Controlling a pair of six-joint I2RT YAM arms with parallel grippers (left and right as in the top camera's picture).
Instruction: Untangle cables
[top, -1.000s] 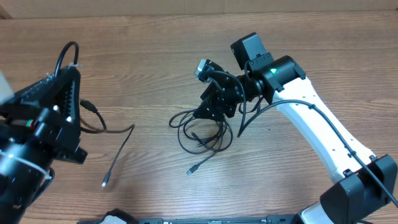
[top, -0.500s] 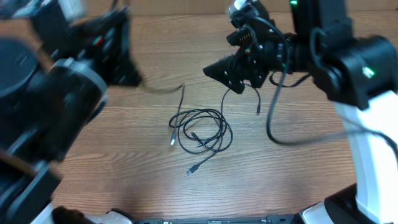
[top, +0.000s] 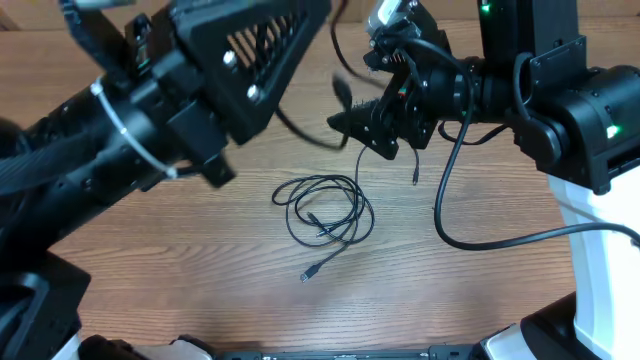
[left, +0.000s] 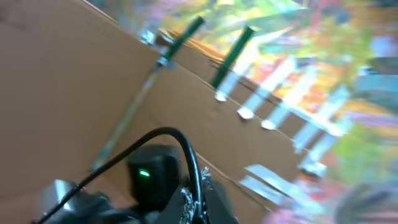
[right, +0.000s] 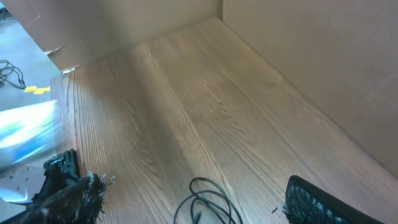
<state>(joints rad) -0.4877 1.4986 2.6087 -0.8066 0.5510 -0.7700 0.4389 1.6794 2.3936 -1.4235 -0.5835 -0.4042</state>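
A loose coil of thin black cable (top: 325, 210) lies on the wooden table, with a silver plug end (top: 308, 273) toward the front. It also shows in the right wrist view (right: 208, 199). My left gripper (top: 268, 105) is raised high and is shut on a black cable (left: 193, 180) that runs between its jaws (left: 196, 202). A blurred strand trails from it toward the right arm. My right gripper (top: 365, 135) hovers above the coil's far side, its fingers wide apart (right: 193, 190) with nothing between them. A thin strand runs along the table from the coil, far below it. A short plug-tipped strand (top: 415, 170) lies on the table below it.
A brown cardboard wall (right: 298, 74) closes the back and side of the wooden table (top: 200, 260). The right arm's thick black cable (top: 445, 210) loops down over the table right of the coil. The left arm fills the upper left of the overhead view.
Both arms have lifted well off the table. My left gripper carried its cable from the left side up and to the right. The coil stays in place.
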